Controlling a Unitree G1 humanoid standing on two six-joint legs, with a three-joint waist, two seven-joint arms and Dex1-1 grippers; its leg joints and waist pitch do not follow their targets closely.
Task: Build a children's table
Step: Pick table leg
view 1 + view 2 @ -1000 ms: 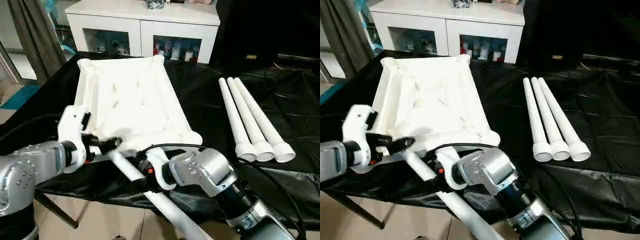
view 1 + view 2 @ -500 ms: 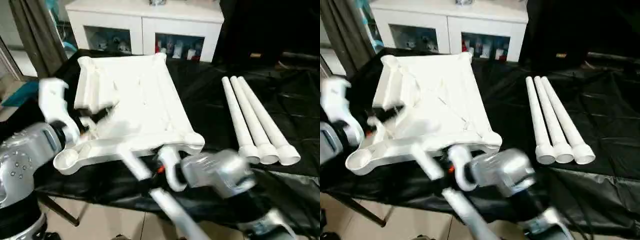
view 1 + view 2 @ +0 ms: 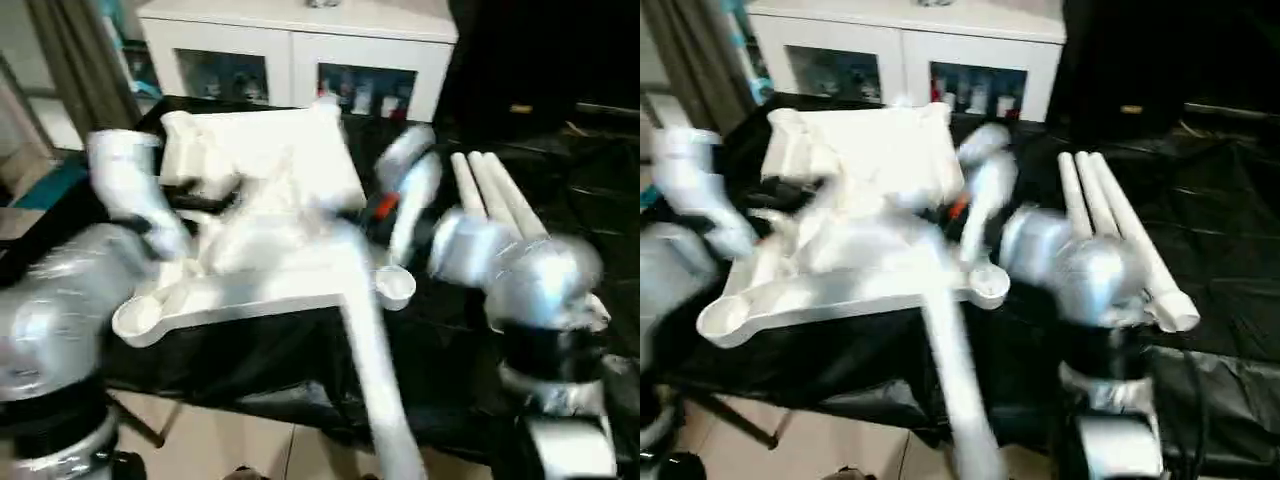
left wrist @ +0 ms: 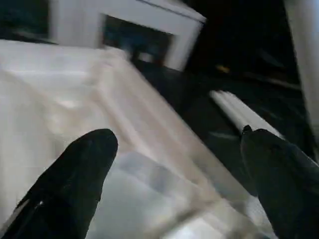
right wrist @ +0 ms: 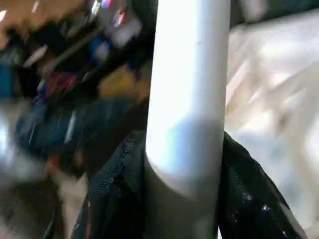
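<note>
**A:** What's at the far left?

**B:** The left tool (image 4: pixel 174 184), hovering over the near-left part of the table top (image 3: pixel 265 215). Its two black fingers (image 4: pixel 75 179) are spread wide, with nothing between them (in the wrist view the white ribbed plastic lies under the gap).

**A:** And the top itself?

**B:** It lies upside down on the black-covered desk (image 3: pixel 590 200), ribbed underside up, at the left-centre of the scene. A round corner socket (image 3: pixel 138 318) shows at its near-left corner and another (image 3: pixel 395 287) at its near-right.

**A:** Where's the leg that is being handled?

**B:** One white tube leg (image 3: pixel 370 340) runs from over the near-right part of the top down past the near edge of the desk. The right tool (image 5: pixel 184 199) is clamped around it: in the right wrist view the tube sits tight between the black fingers (image 5: pixel 114 194). The right arm (image 3: pixel 520 270) rises just right of the near-right socket.

**A:** Further right?

**B:** Three more legs (image 3: pixel 1110 220) lie side by side on the desk, touching one another, well apart from the top. A white cabinet (image 3: pixel 300 45) with glass doors stands beyond the desk's far edge.
</note>
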